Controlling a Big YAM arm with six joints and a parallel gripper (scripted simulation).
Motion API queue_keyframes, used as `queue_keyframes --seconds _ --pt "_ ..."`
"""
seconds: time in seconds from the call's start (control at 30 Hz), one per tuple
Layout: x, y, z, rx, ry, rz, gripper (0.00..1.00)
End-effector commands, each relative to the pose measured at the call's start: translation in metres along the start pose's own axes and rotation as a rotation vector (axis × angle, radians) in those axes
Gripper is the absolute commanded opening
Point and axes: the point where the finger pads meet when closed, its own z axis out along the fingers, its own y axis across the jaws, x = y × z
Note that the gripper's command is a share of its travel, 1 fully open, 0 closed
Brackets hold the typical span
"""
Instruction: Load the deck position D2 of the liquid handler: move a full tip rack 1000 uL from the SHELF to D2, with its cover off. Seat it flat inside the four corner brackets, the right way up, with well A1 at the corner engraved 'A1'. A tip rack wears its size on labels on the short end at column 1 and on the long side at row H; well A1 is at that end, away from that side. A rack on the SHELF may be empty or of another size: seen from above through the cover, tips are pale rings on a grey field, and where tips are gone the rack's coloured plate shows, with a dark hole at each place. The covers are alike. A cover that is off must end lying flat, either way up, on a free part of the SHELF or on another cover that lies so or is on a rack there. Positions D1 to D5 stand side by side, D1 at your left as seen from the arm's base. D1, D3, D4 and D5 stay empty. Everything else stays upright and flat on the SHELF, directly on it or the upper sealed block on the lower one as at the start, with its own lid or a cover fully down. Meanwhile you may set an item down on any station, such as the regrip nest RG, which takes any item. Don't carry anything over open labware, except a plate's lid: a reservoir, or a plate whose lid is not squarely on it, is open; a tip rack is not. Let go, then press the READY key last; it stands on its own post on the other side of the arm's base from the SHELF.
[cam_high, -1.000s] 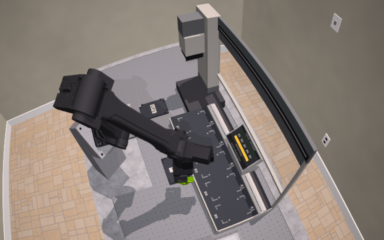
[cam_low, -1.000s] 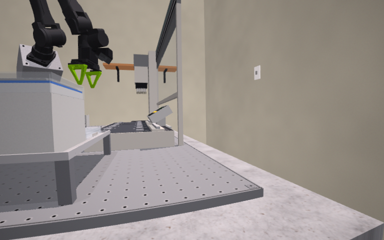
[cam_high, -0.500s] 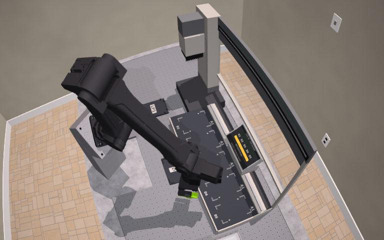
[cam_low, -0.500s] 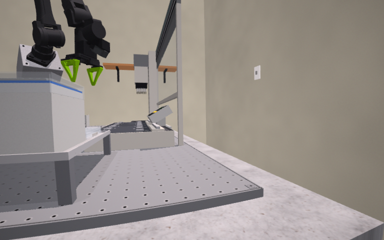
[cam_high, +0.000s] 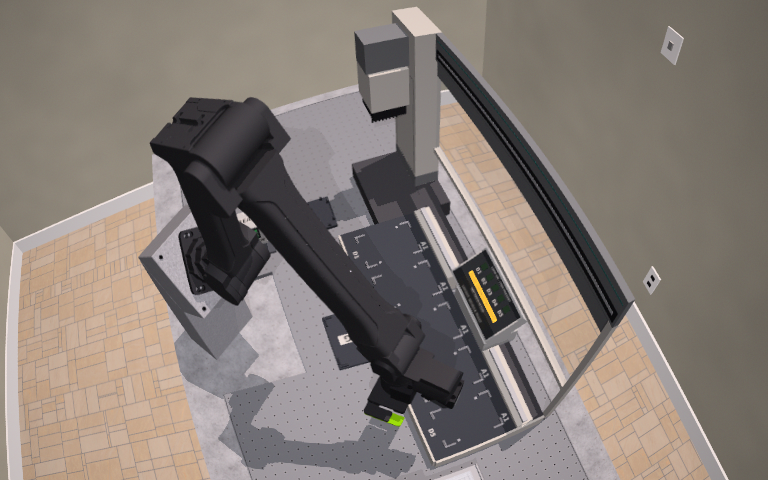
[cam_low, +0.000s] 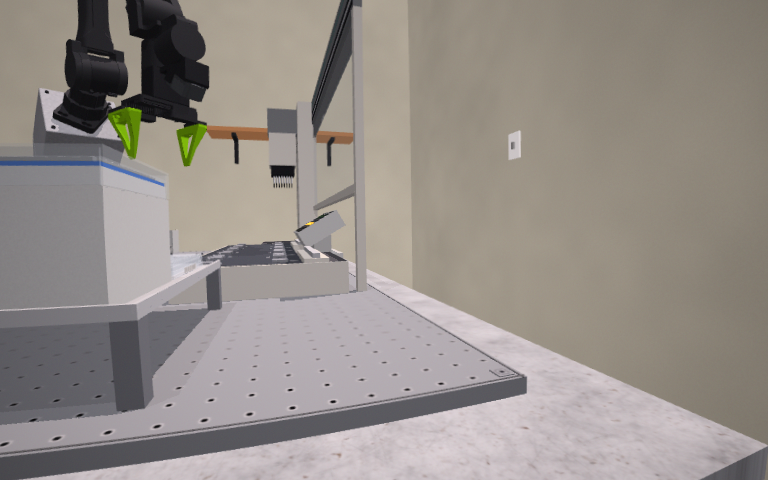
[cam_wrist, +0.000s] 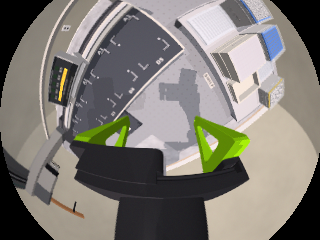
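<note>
My gripper (cam_high: 392, 417) is open and empty, its green fingers wide apart. In the overhead view it hangs off the near edge of the dark deck (cam_high: 436, 316), close to the D5 end. In the side view the gripper (cam_low: 158, 141) is in the air just above and behind a tall white covered box with a blue line (cam_low: 79, 226) on the SHELF (cam_low: 113, 308). In the wrist view the gripper (cam_wrist: 160, 140) looks down on the deck (cam_wrist: 130, 60) and on several covered items on the SHELF (cam_wrist: 247, 47), some of them blue. The visible bracket positions are bare; my arm hides some.
The pipetting head (cam_high: 385, 73) hangs on its column at the deck's far end. The tilted status panel (cam_high: 489, 294) stands beside the deck's rail. A dark nest plate (cam_high: 344, 345) lies beside the deck under my arm, another (cam_high: 322, 212) near my base.
</note>
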Motion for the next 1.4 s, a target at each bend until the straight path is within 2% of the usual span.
queue_keyframes --seconds 0.0,0.13,0.63,0.7,1.2,1.3,1.37 --pt "-0.028 -0.014 -0.004 0.011 -0.021 0.097 1.0" --pt "-0.036 -0.021 -0.005 0.011 -0.021 0.137 1.0" --pt "-0.096 -0.07 -0.007 0.011 -0.028 0.435 1.0" --pt "-0.096 -0.07 -0.007 0.011 -0.028 0.435 1.0" --pt "-0.155 -0.119 -0.01 0.009 -0.035 0.734 1.0" --pt "-0.16 -0.119 -0.01 0.004 -0.034 0.75 1.0" --pt "-0.167 -0.128 -0.01 0.009 -0.036 0.793 1.0"
